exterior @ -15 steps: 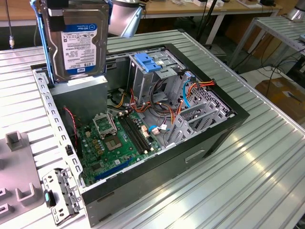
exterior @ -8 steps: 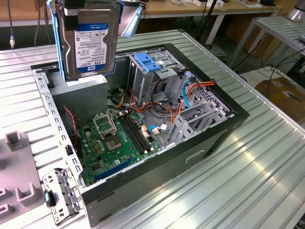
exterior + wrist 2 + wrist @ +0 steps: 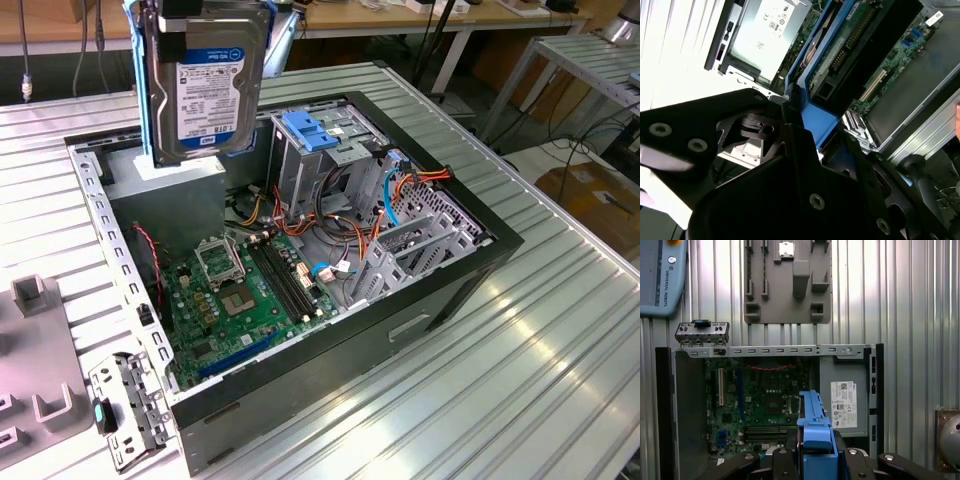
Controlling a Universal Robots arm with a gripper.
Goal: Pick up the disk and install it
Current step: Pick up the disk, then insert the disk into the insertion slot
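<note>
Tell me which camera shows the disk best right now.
The exterior view: the disk hangs upright above the open computer case, its labelled face and blue side rails in plain sight. The first wrist view sees the disk end-on, mostly blue rail; the second wrist view sees the disk edge-on, a blue strip with little of its body.

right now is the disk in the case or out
Out: the disk hangs upright above the open case, gripped by the tool, clear of the grey cage.
</note>
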